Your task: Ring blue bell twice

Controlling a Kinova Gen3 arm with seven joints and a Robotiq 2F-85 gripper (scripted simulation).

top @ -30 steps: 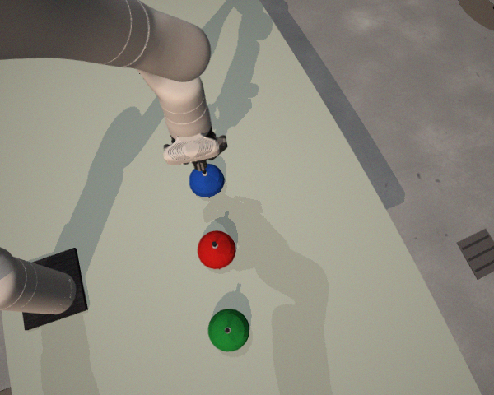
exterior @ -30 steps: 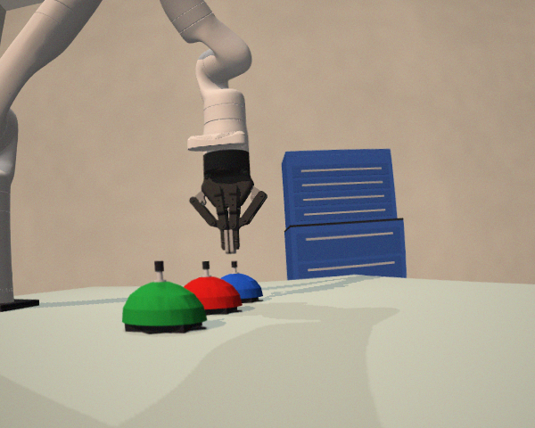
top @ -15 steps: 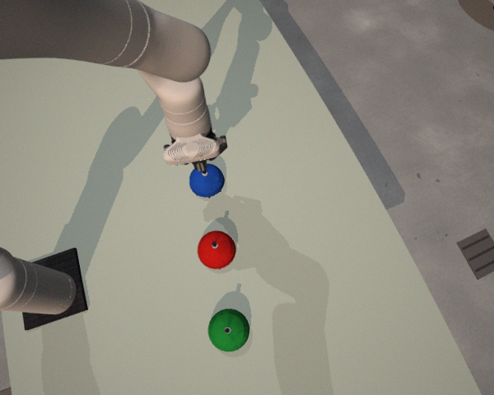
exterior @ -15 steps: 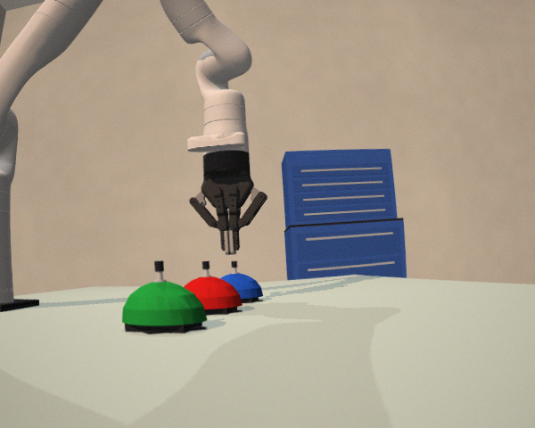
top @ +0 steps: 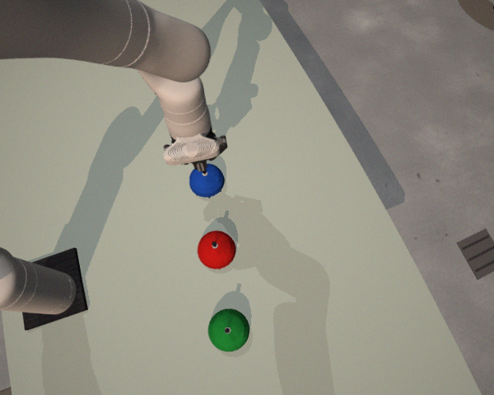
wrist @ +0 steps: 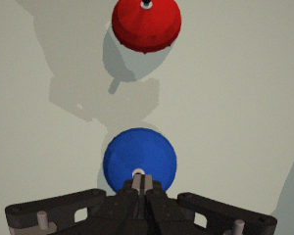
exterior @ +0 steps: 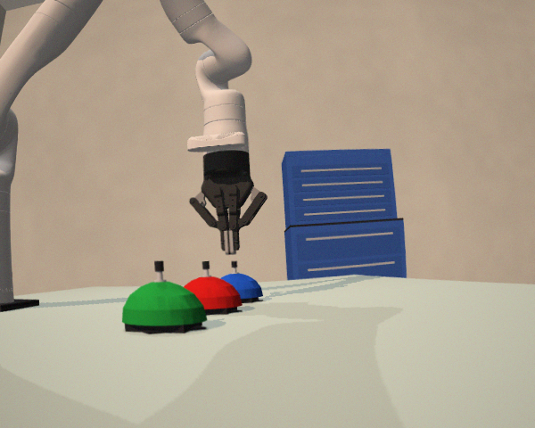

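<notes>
The blue bell [top: 207, 181] stands at the far end of a row of three bells; it also shows in the side view [exterior: 242, 285] and the wrist view [wrist: 139, 160]. Its black button [exterior: 234, 265] stands up on its stem. My gripper [exterior: 230, 249] is shut and empty, pointing straight down, with its fingertips a small gap above the button and in line with it. In the wrist view the fingertips [wrist: 139, 182] cover the button's black top.
The red bell [top: 216, 249] stands in the middle of the row and the green bell [top: 230, 327] at the near end. The arm's black base plate [top: 55, 293] is at the left. A blue drawer cabinet [exterior: 343, 214] stands behind the table.
</notes>
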